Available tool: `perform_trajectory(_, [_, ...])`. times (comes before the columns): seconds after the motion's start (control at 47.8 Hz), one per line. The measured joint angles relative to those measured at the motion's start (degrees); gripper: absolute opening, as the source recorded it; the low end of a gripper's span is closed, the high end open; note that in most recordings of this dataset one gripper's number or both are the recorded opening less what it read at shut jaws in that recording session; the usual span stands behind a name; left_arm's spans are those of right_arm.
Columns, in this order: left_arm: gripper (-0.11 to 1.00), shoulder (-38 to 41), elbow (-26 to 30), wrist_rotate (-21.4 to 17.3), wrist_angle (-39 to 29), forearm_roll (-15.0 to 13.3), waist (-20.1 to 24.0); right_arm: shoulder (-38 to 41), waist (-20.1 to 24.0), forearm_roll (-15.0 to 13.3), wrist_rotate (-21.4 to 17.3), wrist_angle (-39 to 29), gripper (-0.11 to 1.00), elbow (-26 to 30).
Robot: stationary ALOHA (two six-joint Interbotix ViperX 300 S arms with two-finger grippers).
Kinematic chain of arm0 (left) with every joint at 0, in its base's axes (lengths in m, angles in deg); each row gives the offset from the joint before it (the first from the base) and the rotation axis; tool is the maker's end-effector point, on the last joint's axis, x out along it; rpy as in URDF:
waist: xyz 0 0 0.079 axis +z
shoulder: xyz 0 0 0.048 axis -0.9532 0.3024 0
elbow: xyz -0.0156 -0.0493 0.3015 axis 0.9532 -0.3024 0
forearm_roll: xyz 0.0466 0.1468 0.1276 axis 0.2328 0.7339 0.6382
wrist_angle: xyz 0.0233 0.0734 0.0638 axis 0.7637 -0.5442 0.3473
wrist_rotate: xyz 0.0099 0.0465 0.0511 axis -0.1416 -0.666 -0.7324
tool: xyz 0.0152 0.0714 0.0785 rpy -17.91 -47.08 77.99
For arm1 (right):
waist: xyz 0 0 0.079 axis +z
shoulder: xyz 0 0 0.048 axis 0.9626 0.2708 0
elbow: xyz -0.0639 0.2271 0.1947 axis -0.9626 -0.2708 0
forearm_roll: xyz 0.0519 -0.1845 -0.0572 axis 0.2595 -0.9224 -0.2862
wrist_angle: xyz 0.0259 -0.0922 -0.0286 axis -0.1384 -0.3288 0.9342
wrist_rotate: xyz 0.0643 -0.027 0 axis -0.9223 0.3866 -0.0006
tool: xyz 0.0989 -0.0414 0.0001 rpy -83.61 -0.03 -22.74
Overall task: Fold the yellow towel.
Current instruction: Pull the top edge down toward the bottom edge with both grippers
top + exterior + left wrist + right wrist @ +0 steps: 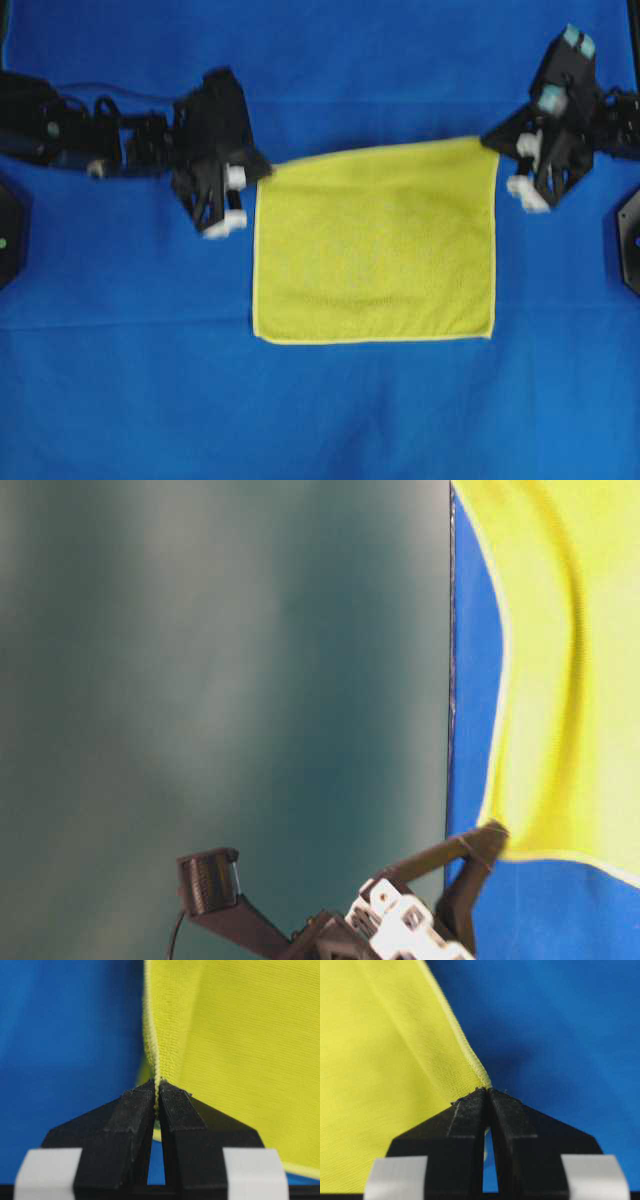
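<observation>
My left gripper [156, 1091] is clamped tight, fingertips pressed together; my right gripper [487, 1094] is pinched closed likewise, both arms spread apart

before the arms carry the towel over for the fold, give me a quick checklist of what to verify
1. Left end effector shut on a corner of the yellow towel: ok, hem pinched between the tips in the left wrist view.
2. Right end effector shut on the opposite far corner: ok, hem pinched at the tips.
3. Far edge lifted between both grips: ok, it hangs in a shallow sag in the overhead view.
4. Near edge lying flat on the blue cloth: ok, straight with square corners.
5. How deep each corner sits in the grip: cannot tell, only the tips' edge shows.
</observation>
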Motion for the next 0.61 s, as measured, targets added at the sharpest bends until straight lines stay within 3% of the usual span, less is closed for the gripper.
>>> perform_trajectory(0.397, [0.01,0.4,0.0,8.5,-4.0,0.0,-14.4,1.8,19.6,1.9,-14.9,-0.5,0.03,-1.1])
perform_trajectory(0.607, [0.01,3.3,-0.1,10.2,-1.6,0.0,-18.3,8.0,24.3,1.9,-19.6,1.6,0.03,-1.0])
